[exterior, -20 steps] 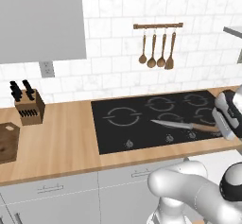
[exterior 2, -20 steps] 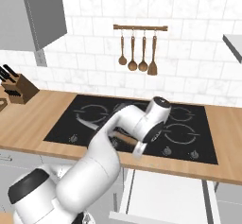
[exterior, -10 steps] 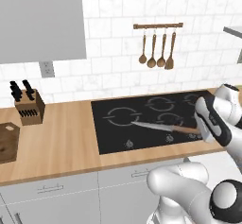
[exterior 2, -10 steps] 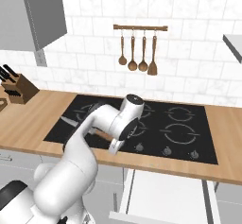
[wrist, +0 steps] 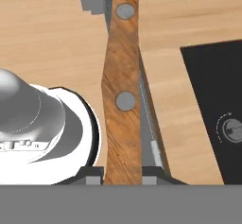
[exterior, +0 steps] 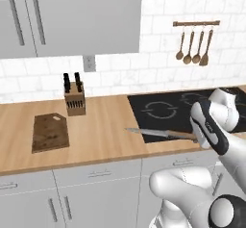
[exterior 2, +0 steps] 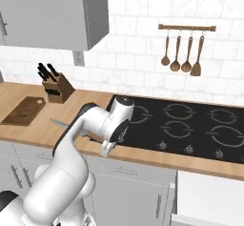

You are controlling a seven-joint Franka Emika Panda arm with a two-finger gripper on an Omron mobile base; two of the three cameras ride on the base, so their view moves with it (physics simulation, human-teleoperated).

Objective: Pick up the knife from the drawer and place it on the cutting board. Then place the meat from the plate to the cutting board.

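Left base view: counter (exterior: pixel 105 135) runs wall to wall, hob (exterior: pixel 168 111) set into it on the right. Landmark is the board (exterior: pixel 49 132), lying flat on the counter to the left. Knife block (exterior: pixel 75 98) stands just behind the board, toward the wall, a little to its right. Utensil rail (exterior: pixel 197 42) hangs on the wall far right of the board, above the hob.

Arm (exterior: pixel 214 126) reaches in from the right. Knife (exterior: pixel 153 133) is held above the counter, blade roughly level, tip pointing toward the board, well right of it and clear of the surface. In the hand view the jaws are clamped on the knife's wooden handle (wrist: pixel 124 86), one finger on each side, rivets showing, blade leading away over bare wood. Gripper (wrist: pixel 123 173) sits at the butt end of the handle.

Step in hand, as I read it: carry the knife to the board and set it down. Meat transfer not yet begun; plate not picked out here.

To do it well:
- Keep the blade level and travel left above the counter, passing in front of the knife block, not into it.
- Bring the whole knife over the board before lowering.
- Lower until the blade lies flat, then release; a drop from height could bounce it off.
- Leave part of the board free for the meat.
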